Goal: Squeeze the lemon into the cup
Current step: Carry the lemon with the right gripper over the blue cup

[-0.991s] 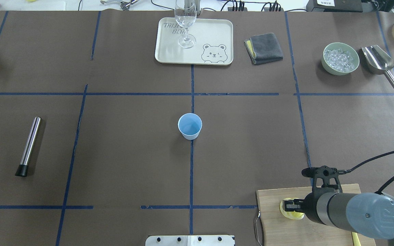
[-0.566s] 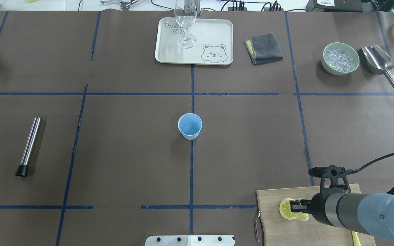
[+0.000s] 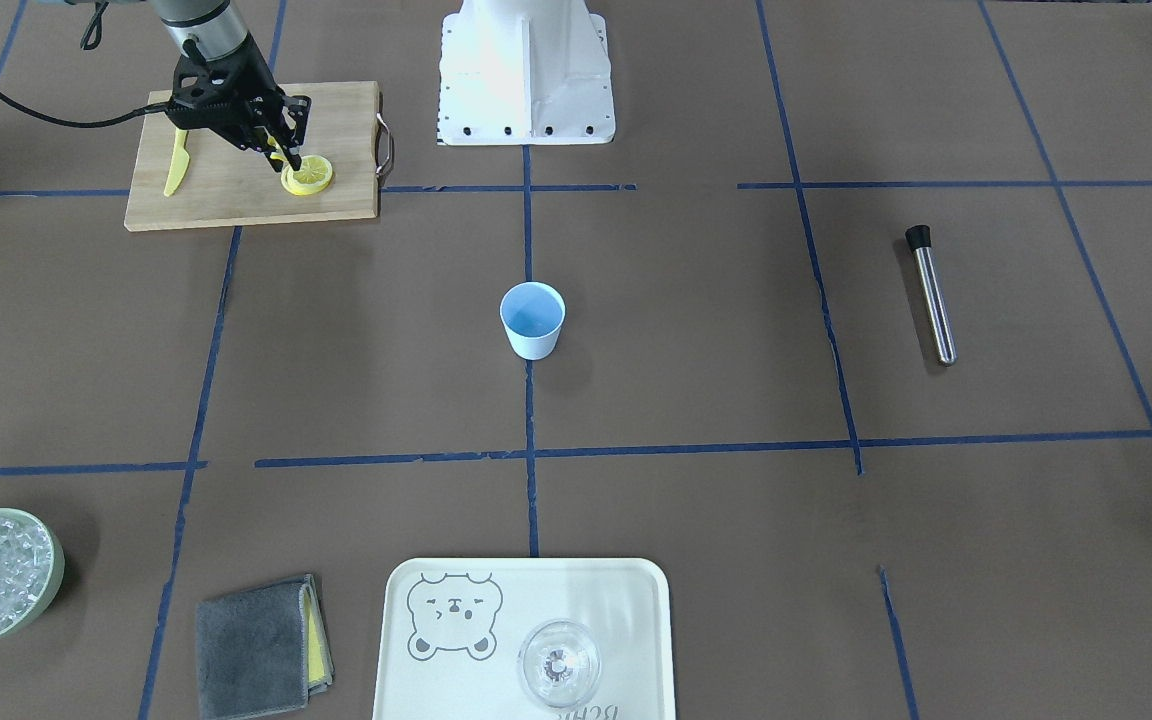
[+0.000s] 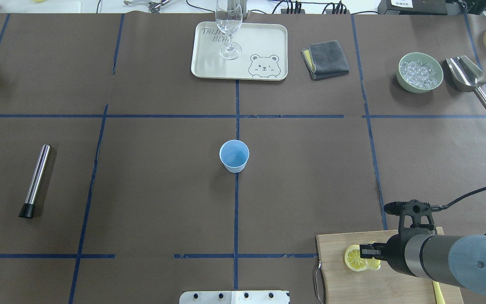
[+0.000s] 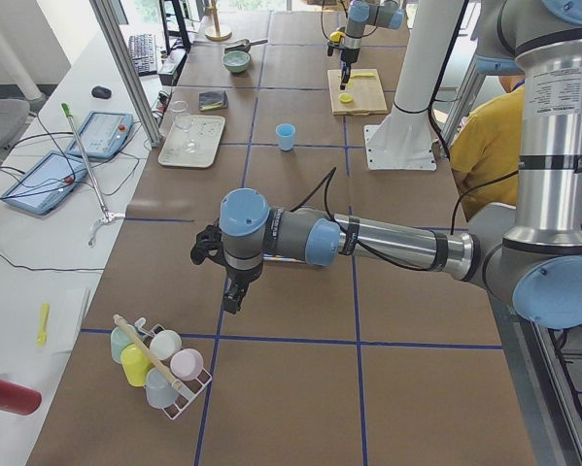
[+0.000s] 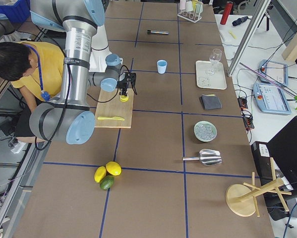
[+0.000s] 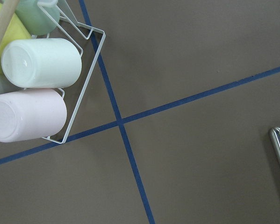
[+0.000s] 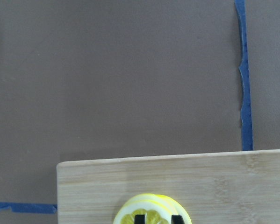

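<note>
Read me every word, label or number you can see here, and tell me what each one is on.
"TRIJ", with "BEA" under it: printed on the tray, next to a drawn bear face; the glass hides the rest of both words.
White label on the black box at the table's far edge: too small to read.
Nothing else here can be read.

1. Surface [image 4: 163, 190]: matt brown paper, marked with blue tape [image 4: 236, 211].
2. Board [image 4: 336, 287] under the right tool [image 4: 363, 253]: pale wood, fine straight grain.
3. Right tool: matt black.
4. Lemon [image 4: 354, 258] at the tool's tip: smooth yellow rind.
5. Cup [image 4: 234, 156], far ahead-left of the tool: matt pale blue.
6. Rod [image 4: 37, 177], far left: brushed metal, black cap.
7. Scoop [image 4: 465, 74], far ahead: shiny metal.
8. Cloth [image 4: 327, 59], far ahead: grey, napped.
9. Glass [image 4: 228, 25] on tray [image 4: 264, 38]: clear, glossy.
</note>
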`<state>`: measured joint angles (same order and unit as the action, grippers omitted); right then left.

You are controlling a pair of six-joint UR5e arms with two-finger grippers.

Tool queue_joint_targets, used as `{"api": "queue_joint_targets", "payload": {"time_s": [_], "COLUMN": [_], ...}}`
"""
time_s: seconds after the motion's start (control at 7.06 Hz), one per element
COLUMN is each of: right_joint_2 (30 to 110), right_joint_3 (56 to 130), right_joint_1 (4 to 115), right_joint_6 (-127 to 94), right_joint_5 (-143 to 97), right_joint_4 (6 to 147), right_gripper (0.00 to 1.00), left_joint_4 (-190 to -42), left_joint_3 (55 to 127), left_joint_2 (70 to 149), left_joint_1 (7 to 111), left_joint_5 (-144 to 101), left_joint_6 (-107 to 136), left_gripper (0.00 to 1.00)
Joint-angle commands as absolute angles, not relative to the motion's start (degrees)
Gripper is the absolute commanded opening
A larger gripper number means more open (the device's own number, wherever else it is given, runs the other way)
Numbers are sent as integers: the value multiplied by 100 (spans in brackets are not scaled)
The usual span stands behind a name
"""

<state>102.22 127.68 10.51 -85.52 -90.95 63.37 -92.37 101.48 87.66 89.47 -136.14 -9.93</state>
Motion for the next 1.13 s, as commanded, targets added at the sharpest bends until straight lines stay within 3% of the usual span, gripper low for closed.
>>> {"api": "queue_joint_targets", "payload": {"time_s": [0.0, 0.28, 0.71, 0.99], "right_joint_2": [9925, 9433, 7030, 6088], "right_joint_3": [12771, 12709, 12176, 11404], "right_joint_1": [1387, 1782, 2467, 2742], "right_joint_6": [-8552, -8552, -8560, -8814], "right_joint_5": [-9367, -9605, -9798, -10046], "right_joint_4": [6337, 6511, 8669, 8851], "right_gripper": [23, 22, 22, 23], "left_joint_4": [-9237, -9237, -9237, -9237], "left_joint_3": [10151, 10169, 10213, 10222], "left_joint_2": [8754, 8754, 8736, 8710], "left_joint_1": [8947, 8947, 8956, 8965], "left_joint_5": [-13623, -13623, -13623, -13623], "left_joint_6": [-993, -993, -993, -993], "left_gripper": [100, 100, 100, 100]}}
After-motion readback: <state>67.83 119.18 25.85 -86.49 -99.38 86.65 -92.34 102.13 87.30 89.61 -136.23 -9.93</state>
